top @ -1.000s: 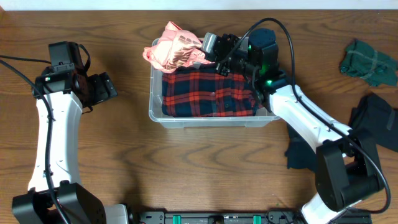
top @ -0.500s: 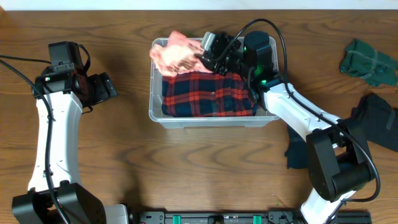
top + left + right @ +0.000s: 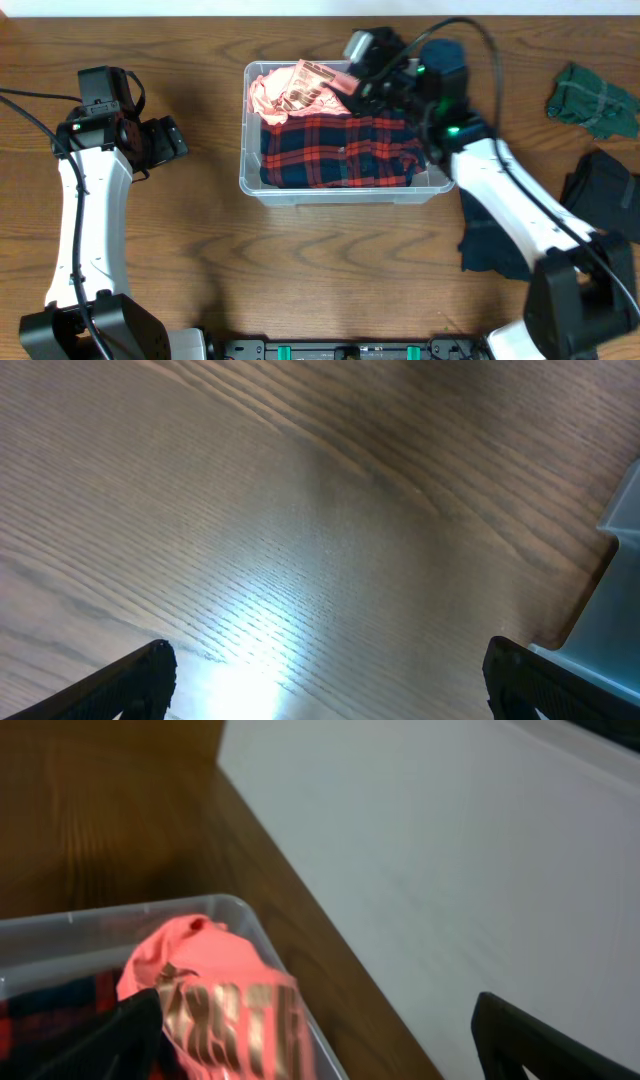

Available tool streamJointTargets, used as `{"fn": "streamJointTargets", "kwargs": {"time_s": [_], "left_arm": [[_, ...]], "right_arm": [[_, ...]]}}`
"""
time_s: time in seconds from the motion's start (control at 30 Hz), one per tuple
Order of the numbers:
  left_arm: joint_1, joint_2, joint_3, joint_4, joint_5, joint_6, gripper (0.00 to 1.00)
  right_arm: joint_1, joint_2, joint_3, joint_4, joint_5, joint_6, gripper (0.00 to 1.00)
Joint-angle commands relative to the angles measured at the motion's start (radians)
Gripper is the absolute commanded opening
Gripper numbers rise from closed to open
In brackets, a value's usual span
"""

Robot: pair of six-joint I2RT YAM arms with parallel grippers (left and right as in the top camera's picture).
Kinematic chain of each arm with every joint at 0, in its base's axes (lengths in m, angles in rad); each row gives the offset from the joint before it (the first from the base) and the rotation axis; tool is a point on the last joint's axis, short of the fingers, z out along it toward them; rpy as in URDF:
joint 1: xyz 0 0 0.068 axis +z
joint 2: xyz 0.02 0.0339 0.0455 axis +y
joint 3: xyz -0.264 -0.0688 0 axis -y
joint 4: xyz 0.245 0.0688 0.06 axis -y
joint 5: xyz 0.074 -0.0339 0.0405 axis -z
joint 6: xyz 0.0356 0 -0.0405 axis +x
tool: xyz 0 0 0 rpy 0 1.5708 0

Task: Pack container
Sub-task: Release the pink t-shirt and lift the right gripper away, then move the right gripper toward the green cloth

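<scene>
The clear rectangular plastic container stands on the brown wooden table near the middle of its far edge; a folded red and navy plaid shirt fills most of it; a crumpled pink garment with gold print lies on the shirt in the container's far-left corner. My right claw hangs over the far rim just beside that pink garment, its fingers spread wide apart with nothing clamped between them. My left claw hovers over bare table towards the left edge, well apart from the container, fingers likewise apart and gripping nothing. A green cloth and dark garments lie near the right edge.
</scene>
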Motion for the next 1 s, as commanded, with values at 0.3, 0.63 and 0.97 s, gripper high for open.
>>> {"fn": "streamJointTargets", "kwargs": {"time_s": [0.3, 0.63, 0.97], "left_arm": [[0.004, 0.005, 0.001, 0.005, -0.012, 0.010, 0.98], [0.004, 0.005, 0.001, 0.005, -0.011, 0.009, 0.98], [0.004, 0.005, 0.001, 0.008, -0.012, 0.009, 0.98]], "right_arm": [[-0.541, -0.070, 0.008, -0.241, -0.407, 0.273, 0.99], [-0.893, -0.003, 0.008, -0.251, -0.044, 0.559, 0.99], [-1.050, 0.227, 0.028, -0.186, -0.070, 0.562, 0.91]]}}
